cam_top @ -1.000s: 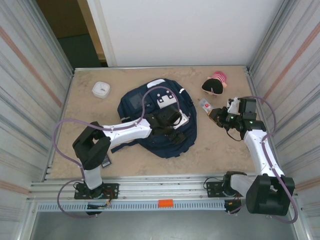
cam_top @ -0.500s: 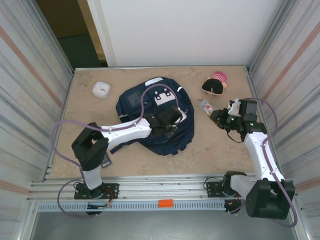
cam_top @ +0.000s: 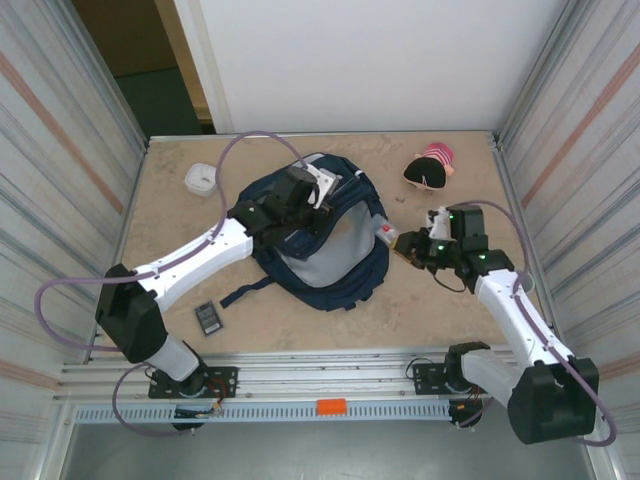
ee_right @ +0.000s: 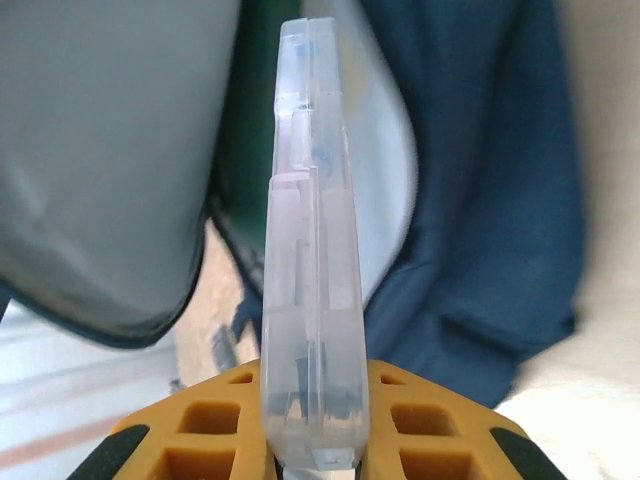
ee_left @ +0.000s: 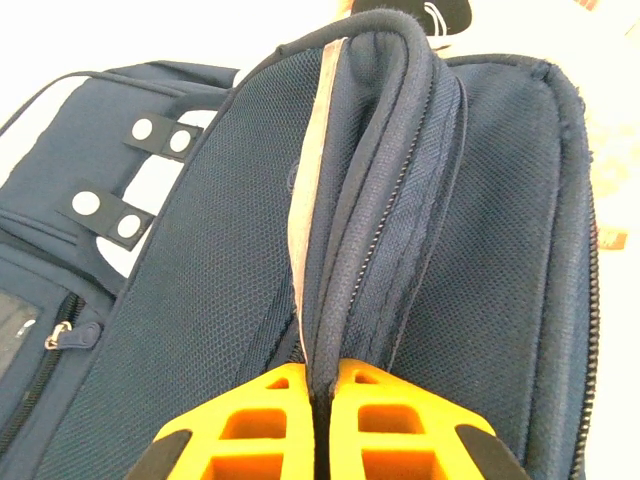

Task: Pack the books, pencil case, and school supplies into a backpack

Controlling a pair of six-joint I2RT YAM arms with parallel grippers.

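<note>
The navy backpack [cam_top: 350, 215] lies mid-table with its mouth held open, grey lining [cam_top: 318, 262] showing. My left gripper [cam_top: 308, 192] is shut on the backpack's zippered rim [ee_left: 345, 230] and holds it lifted. My right gripper [cam_top: 402, 241] hovers just right of the backpack, shut on a small clear slab with a red mark [cam_top: 388, 231], seen edge-on [ee_right: 312, 250] in the right wrist view. Behind the slab, a dark green edge [ee_right: 252, 120] shows inside the opening; the books are otherwise hidden. A flat black rectangle [cam_top: 208, 317] lies at the front left. The pink-and-black pencil case [cam_top: 430, 168] sits at the back right.
A small white square box [cam_top: 203, 178] rests at the back left. Metal walls close in both sides of the table [cam_top: 440, 310]. A dark strap [cam_top: 240, 293] trails from the backpack's front left.
My left gripper closed on the backpack's rim and pulled it up and back, opening the bag so the grey lining shows. My right gripper carried the slab leftward, closer to the opening.
</note>
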